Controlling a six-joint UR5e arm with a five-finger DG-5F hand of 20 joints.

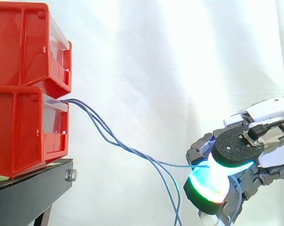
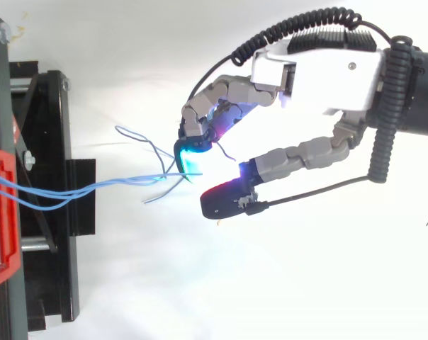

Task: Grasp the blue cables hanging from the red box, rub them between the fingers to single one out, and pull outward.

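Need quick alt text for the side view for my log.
The hand, at right with glowing pads, pinches one blue cable that runs level into it. The other blue cables droop from the lower of two stacked red bins on a black stand and hang below frame.

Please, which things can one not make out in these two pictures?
1. How many blue cables the fingers of the hand pinch: in both views the pads' glow washes out the contact.
2. The lower ends of the hanging cables: side view, cut off by the bottom edge.
3. Where the cables are fixed inside the red box: side view, its wall hides this; top view, the left edge cuts it off.
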